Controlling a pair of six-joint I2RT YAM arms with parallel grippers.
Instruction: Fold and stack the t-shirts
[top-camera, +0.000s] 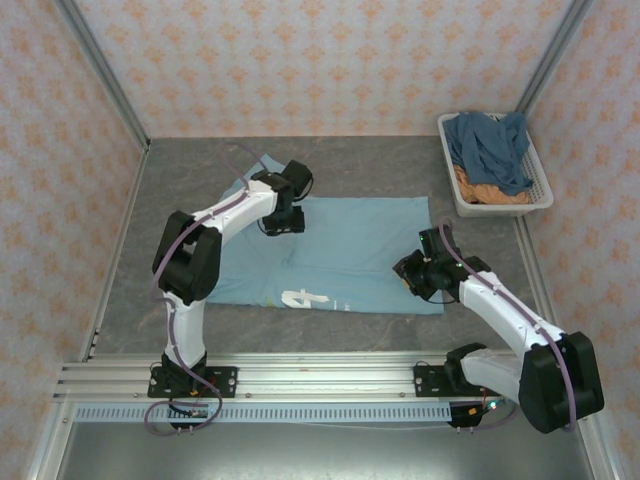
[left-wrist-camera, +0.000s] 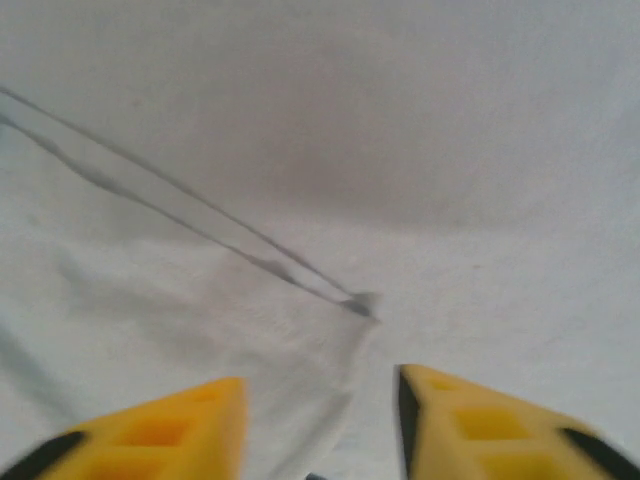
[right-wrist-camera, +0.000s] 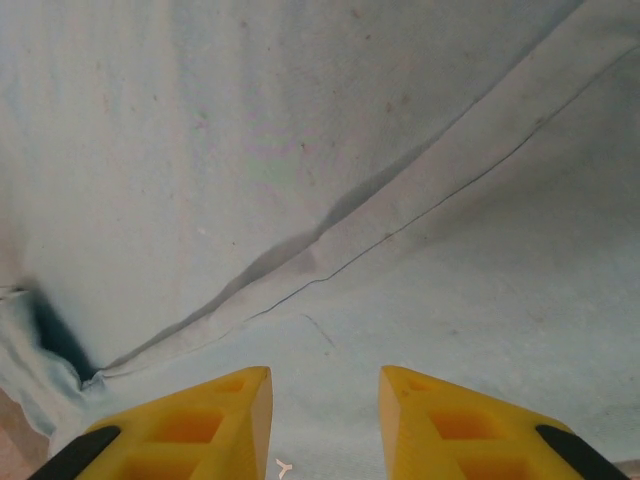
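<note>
**Both grippers just above the spread shirt**

The light blue t-shirt (top-camera: 350, 250) lies flat at centre frame. The left gripper (top-camera: 283, 222) is over its upper-left part and the right gripper (top-camera: 412, 278) at its right edge. Both have their fingers parted over the cloth, gripping nothing visible.

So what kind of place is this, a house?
Likely a robot test booth: left arm and right arm bolted to a metal rail, patterned panels boxing in a grey table, a light blue t-shirt spread on it.
</note>
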